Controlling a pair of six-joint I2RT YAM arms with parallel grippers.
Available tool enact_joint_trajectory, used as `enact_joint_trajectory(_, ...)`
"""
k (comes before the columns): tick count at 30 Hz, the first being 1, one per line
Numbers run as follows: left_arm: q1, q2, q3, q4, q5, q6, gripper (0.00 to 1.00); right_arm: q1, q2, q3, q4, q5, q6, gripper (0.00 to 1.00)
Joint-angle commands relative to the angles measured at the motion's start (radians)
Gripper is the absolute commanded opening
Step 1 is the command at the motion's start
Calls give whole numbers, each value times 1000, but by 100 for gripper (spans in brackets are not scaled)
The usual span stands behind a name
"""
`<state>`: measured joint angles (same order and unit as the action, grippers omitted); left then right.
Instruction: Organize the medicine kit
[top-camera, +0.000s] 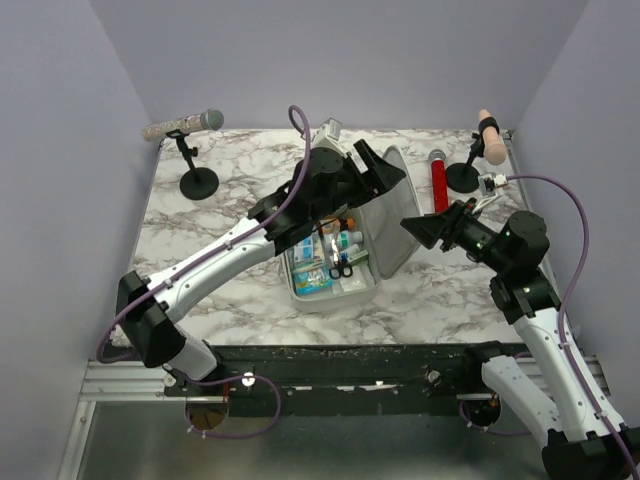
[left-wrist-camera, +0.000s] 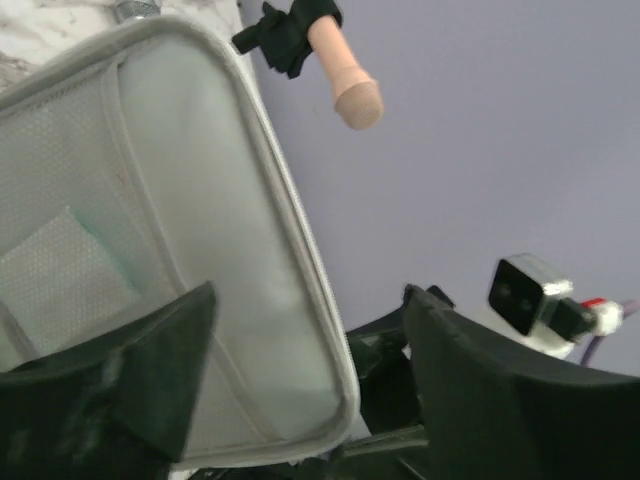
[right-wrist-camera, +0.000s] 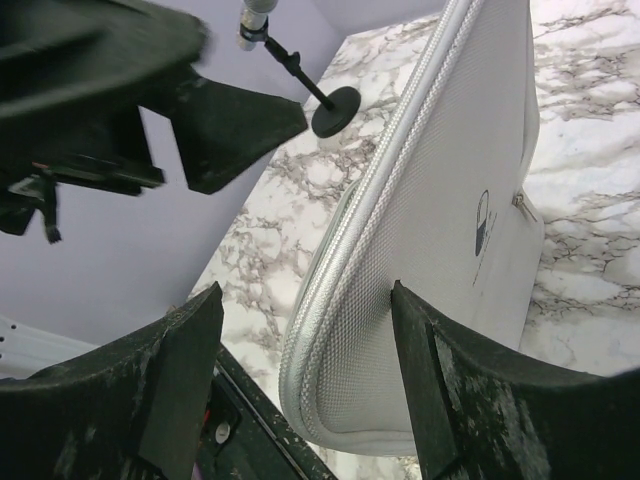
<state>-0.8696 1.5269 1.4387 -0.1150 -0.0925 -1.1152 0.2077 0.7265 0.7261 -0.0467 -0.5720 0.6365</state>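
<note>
The medicine kit (top-camera: 318, 296) lies open mid-table, its grey-white lid (top-camera: 392, 222) raised on edge at the right of the base. Small bottles, packets and black-handled scissors (top-camera: 340, 262) fill the base. My left gripper (top-camera: 376, 170) hangs open over the lid's far top edge. In the left wrist view the lid's zipper rim (left-wrist-camera: 318, 270) and mesh-lined inside stand between the spread fingers (left-wrist-camera: 150, 375). My right gripper (top-camera: 424, 228) is open at the lid's outer side. In the right wrist view the lid's corner (right-wrist-camera: 350, 340) sits between its fingers (right-wrist-camera: 432, 385), with the pill logo (right-wrist-camera: 482, 222) showing.
A red cylinder (top-camera: 438, 182) lies just right of the lid. A glittery microphone on a black stand (top-camera: 198, 180) is at the back left. A peach-coloured one (top-camera: 490, 140) on a stand is at the back right, with a small white device (top-camera: 490, 185) below it.
</note>
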Motion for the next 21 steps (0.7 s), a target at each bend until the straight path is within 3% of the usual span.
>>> enact_joint_trajectory(1,24,-118,71,-92,-56,113,97,-1,-2,-11,4,-23,-3,76)
enact_joint_trajectory(6,69,-311,11,-263,-203,244,99,-1,24,-10,5,-57,-20,76)
enact_joint_trajectory(10,147,-514,-248,-342,-297,256,99,19,54,30,8,-109,-49,75)
enact_joint_trajectory(15,221,-737,-581,-354,-314,169,96,186,154,148,-33,-114,-132,77)
enact_joint_trajectory(19,230,-798,-643,-373,-338,155,96,360,310,297,-172,-198,-263,81)
enact_joint_trajectory(21,234,-792,-624,-396,-346,161,96,372,277,268,-168,-81,-256,87)
